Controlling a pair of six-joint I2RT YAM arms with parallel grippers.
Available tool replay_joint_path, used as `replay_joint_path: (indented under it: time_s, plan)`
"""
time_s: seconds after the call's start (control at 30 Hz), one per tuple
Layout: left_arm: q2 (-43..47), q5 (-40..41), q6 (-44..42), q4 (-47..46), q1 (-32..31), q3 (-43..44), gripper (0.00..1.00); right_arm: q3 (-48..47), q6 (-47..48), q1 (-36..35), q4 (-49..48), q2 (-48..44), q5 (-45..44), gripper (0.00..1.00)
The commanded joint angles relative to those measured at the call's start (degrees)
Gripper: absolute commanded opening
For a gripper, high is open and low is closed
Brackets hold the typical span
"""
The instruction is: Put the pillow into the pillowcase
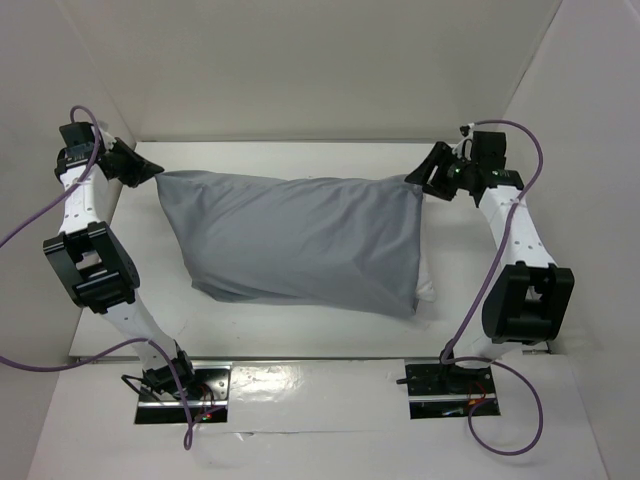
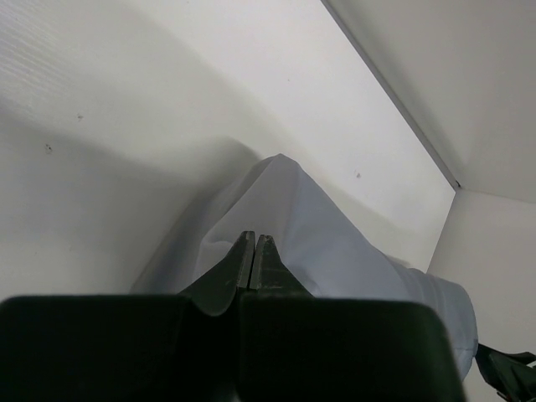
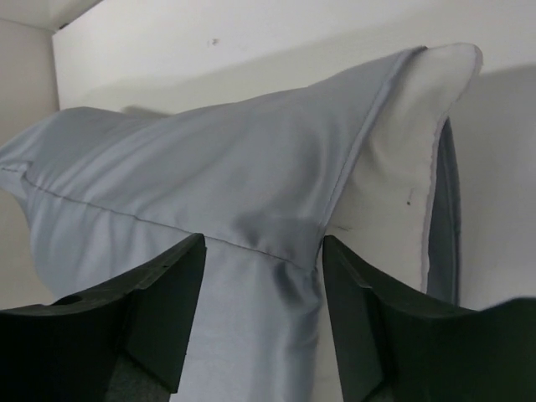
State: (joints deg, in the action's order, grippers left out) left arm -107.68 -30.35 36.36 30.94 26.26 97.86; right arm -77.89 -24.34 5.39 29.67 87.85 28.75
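Observation:
The grey pillowcase (image 1: 300, 235) lies across the middle of the table with the pillow inside it. A white strip of the pillow (image 1: 426, 284) shows at the pillowcase's open right end. My left gripper (image 1: 152, 172) is at the far left corner of the pillowcase. In the left wrist view its fingers (image 2: 254, 243) are pressed together on the grey cloth (image 2: 335, 243), which rises in a peak past the tips. My right gripper (image 1: 420, 184) is at the far right corner. In the right wrist view it (image 3: 261, 243) is open, with its jaws either side of the pillowcase hem (image 3: 276, 251), and the white pillow (image 3: 402, 167) bulges out beside it.
White enclosure walls (image 1: 320, 60) stand close behind and on both sides of the table. Purple cables (image 1: 520, 420) loop from both arms. The two arm base plates (image 1: 185, 392) sit at the near edge.

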Motion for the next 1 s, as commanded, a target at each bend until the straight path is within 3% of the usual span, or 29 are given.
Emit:
replay_joint_path:
  time_s: [0.0,0.1,0.23,0.27,0.37,0.5,0.53,0.57,0.73,0.83,0.97]
  plan:
    - [2.4,-1.4,-0.2,-0.4,-0.2,2.3,0.0,1.8,1.0,-0.4,1.0,-0.8,-2.2,0.67]
    - [2.9,-0.9,-0.2,0.2,-0.2,2.3,0.0,3.2,1.6,-0.4,1.0,-0.8,-3.0,0.67]
    - [2.9,-0.9,-0.2,0.2,-0.2,2.3,0.0,4.4,1.6,-0.4,-0.2,-1.4,-2.5,0.47]
    - [2.9,-0.9,-0.2,0.2,-0.2,2.3,0.0,4.4,1.6,-0.4,-0.2,-1.4,-2.5,0.35]
    - [2.9,-0.9,-0.2,0.2,-0.2,2.3,0.0,3.9,1.6,-0.4,-0.2,-2.6,-3.7,0.2]
    - [2.9,-0.9,-0.2,0.2,-0.2,2.3,0.0,2.5,0.0,0.2,-3.0,-3.1,-4.4,0.24]
    - [2.9,-0.9,0.3,0.2,-0.2,2.9,0.0,1.9,0.0,0.2,-4.0,-2.4,-3.4,0.08]
    - [2.9,-1.4,0.3,0.2,-0.2,3.6,0.0,-0.9,0.0,0.2,-4.0,-1.7,-3.4,0.01]
    - [2.9,-4.9,2.0,2.4,-0.7,9.3,0.0,-10.6,-0.6,0.2,-2.6,1.1,0.5,0.0]
    - [2.4,-8.8,3.6,6.4,0.0,22.0,0.0,-18.6,-0.6,0.8,1.2,-2.3,1.1,0.0]
    - [2.5,-17.7,10.5,6.2,3.3,31.8,0.0,-26.2,-0.1,2.0,1.2,-9.2,-5.8,0.0]
